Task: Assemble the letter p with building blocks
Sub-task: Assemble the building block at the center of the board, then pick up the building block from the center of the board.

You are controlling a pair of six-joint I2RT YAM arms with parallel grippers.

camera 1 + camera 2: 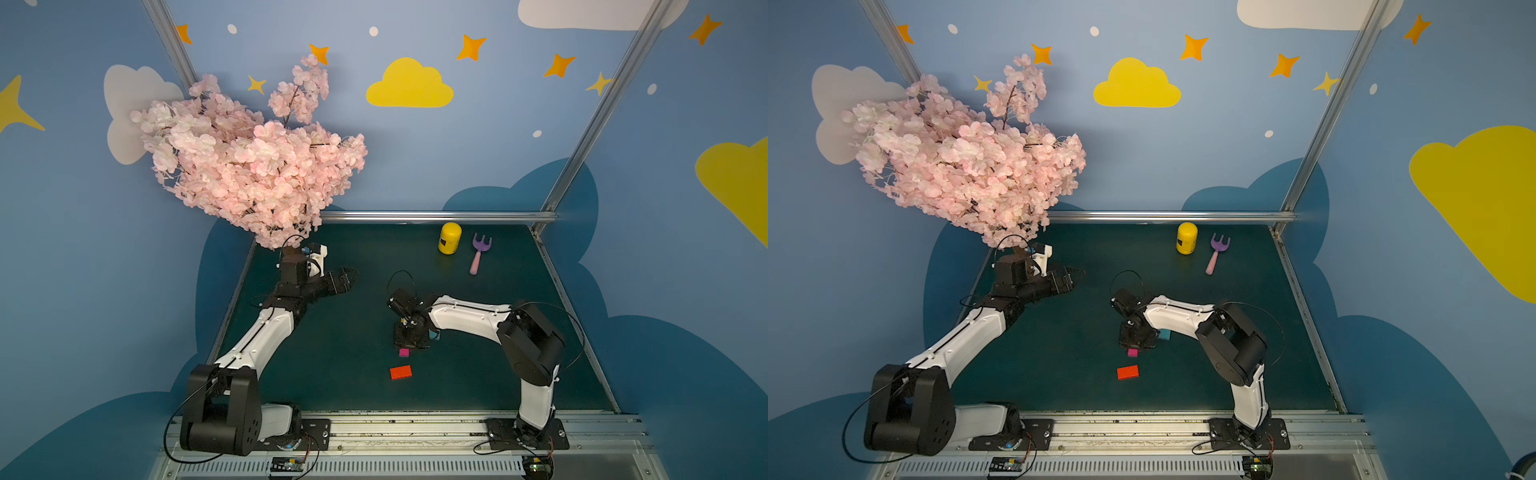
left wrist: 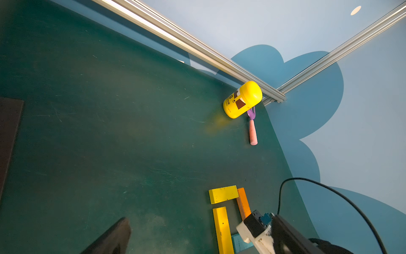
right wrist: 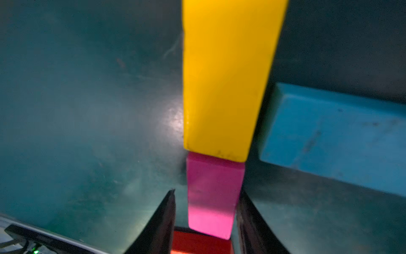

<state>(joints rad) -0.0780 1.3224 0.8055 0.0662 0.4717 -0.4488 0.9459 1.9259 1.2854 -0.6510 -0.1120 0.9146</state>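
On the worktop (image 1: pixel 332 353), the right hand (image 3: pixel 206 192) straddles the magenta bar (image 3: pixel 214 176), fingers parted, not pinching. Magenta butts the yellow stem (image 3: pixel 226 77). The loop of top yellow (image 2: pixel 223 194), orange (image 2: pixel 243 204) and teal (image 3: pixel 329 136) looks laid. The red bar (image 1: pixel 400 372), just apart, seems last, while the left hand (image 1: pixel 351 280) hangs spread wide.

This is a robot test cell in a laboratory, dressed like a child's room. Two white and black robot arms (image 1: pixel 257 336) are bolted to a metal rail (image 1: pixel 415 432) at 6 o'clock of the green counter (image 1: pixel 340 324). Aluminium profiles (image 1: pixel 436 216) frame it. The walls carry painted clouds (image 1: pixel 409 85) and stars, and an artificial blossom tree (image 1: pixel 249 166) stands at 10 o'clock.
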